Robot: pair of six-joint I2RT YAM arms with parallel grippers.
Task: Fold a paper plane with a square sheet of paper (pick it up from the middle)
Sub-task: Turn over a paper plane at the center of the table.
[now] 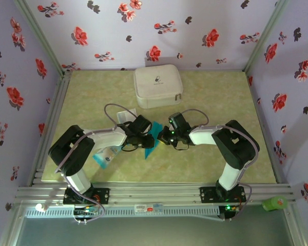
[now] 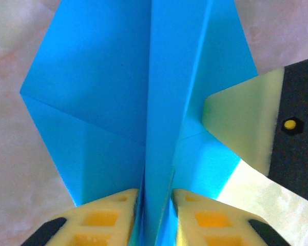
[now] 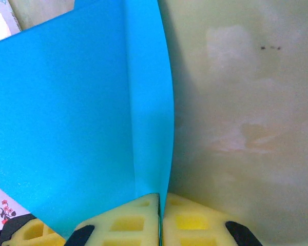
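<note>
The top camera sat high above and behind the arm bases, looking steeply down and forward. From far off it saw the folded sheet of bright blue paper (image 1: 155,134) small at mid-frame, with the white zippered fabric case (image 1: 157,86) beyond it. The left wrist camera looked along the left gripper (image 2: 155,202) from very close, and the paper spread away ahead of its cream-and-yellow fingertips (image 2: 113,210). The right wrist camera looked along the right gripper (image 3: 160,205) just as closely, with pale green tabletop (image 3: 236,128) to the right of the paper. All three views shared that paper. The left wrist view also caught the right gripper's cream finger at the paper's right edge.
</note>
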